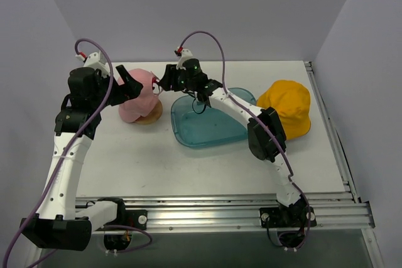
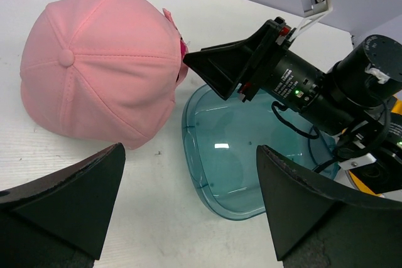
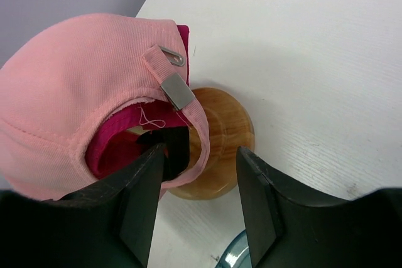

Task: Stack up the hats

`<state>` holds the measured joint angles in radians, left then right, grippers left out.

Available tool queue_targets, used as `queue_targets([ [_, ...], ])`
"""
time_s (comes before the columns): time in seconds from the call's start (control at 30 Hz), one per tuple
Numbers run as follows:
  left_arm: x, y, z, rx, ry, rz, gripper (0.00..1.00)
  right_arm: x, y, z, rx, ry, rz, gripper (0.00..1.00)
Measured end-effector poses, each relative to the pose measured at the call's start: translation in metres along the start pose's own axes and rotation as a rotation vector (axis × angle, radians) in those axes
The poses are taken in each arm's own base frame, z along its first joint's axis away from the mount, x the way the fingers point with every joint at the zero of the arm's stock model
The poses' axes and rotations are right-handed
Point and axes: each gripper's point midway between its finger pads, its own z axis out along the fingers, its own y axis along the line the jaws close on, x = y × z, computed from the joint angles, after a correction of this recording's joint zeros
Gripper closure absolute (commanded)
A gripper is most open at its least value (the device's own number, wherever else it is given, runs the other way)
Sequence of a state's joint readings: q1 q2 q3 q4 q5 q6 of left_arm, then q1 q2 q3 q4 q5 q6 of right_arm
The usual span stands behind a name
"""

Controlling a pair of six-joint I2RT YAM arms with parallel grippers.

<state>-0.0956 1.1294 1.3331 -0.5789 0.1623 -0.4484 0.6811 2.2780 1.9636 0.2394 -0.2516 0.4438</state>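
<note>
Pink hat point(image 3: 75, 80) on stand point(image 3: 223, 133); right gripper point(image 3: 201, 155) parted at its strap point(image 3: 171, 83), left gripper point(image 2: 188, 167) spread

Pale pink hat point(image 3: 75, 80) with a magenta lining sits atop the wooden stand point(image 3: 223, 131).

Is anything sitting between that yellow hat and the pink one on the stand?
Yes. The teal tray lies flat on the table between the yellow hat and the pink hat, and the right arm reaches across above it.
</note>
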Motion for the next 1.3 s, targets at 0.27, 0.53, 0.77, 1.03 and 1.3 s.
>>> queue_targets([
  [0.27,0.014,-0.031,0.008,0.059,0.039,0.051,0.06,-0.033,0.006,-0.044,0.064,-0.031,-0.043,0.53],
  [0.53,0.041,-0.09,-0.001,0.213,0.043,0.111,0.06,-0.062,0.009,-0.111,0.162,-0.056,-0.063,0.26],
  [0.77,0.064,-0.126,-0.018,0.361,0.021,0.14,0.06,-0.054,0.0,-0.19,0.279,-0.045,-0.06,0.0],
  [1.03,0.086,-0.143,-0.033,0.473,-0.008,0.148,0.06,-0.045,-0.012,-0.266,0.398,-0.138,-0.024,0.0],
  [1.3,0.12,-0.15,-0.024,0.521,0.021,0.185,0.06,-0.015,-0.004,-0.309,0.388,-0.174,-0.007,0.0],
])
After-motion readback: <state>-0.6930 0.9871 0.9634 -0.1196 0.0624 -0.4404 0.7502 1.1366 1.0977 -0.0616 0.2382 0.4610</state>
